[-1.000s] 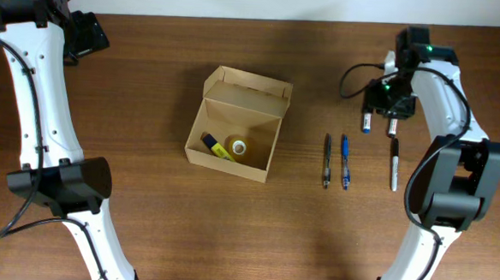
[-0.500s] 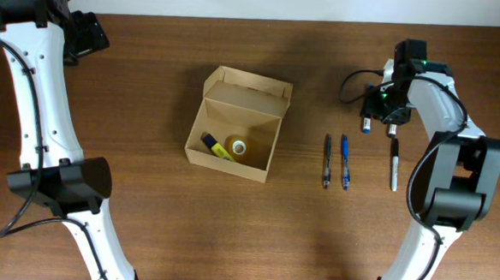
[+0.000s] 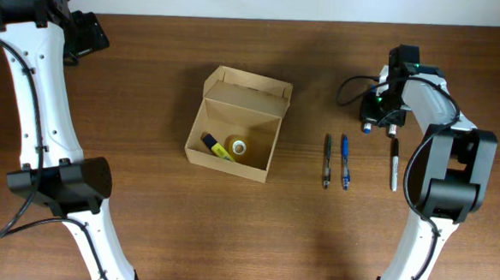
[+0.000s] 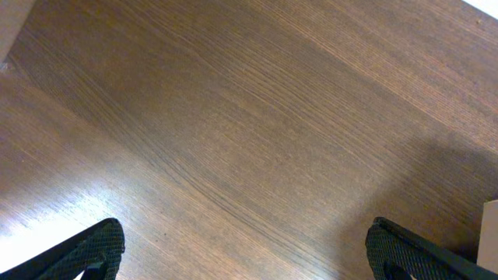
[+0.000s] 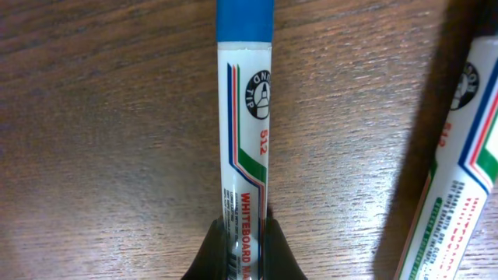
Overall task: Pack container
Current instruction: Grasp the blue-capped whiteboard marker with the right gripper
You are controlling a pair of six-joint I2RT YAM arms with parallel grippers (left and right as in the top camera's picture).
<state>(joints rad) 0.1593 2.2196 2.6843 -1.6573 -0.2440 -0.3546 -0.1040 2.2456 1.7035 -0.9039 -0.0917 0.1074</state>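
At the right end of the table [image 3: 159,238], our right gripper [image 5: 237,253] has its jaws drawn in tight on the barrel of a blue-capped whiteboard marker [image 5: 243,140]. The dark fingertips [image 5: 204,253] pinch it low on the printed label, cap pointing away from the wrist. It is not off the wood yet. A second whiteboard marker [image 5: 459,163] lies just beside it, not touching. Our left gripper [image 4: 245,253] is spread wide with nothing between its fingers, over bare wood at the far left corner, well apart from the work.

We log the container [image 3: 237,135] centre-left on the table, lid flap standing open at the back. A yellow highlighter [image 3: 217,147] and a small round yellowish item [image 3: 238,145] are inside. A dark pen [image 3: 327,159] and a blue pen [image 3: 345,160] lie between the box and the right arm.

Step in hand, as we read it: carry this marker to the box. Notes for doing it well:
- the grip looks off-centre, so we expect the cap end may droop; move slowly
- lift straight up first, clear of the neighbouring marker
- cross high over the two pens
- line the marker up with the box's longer side, over the free floor right of the round item
- lower between the walls before opening, away from the raised flap
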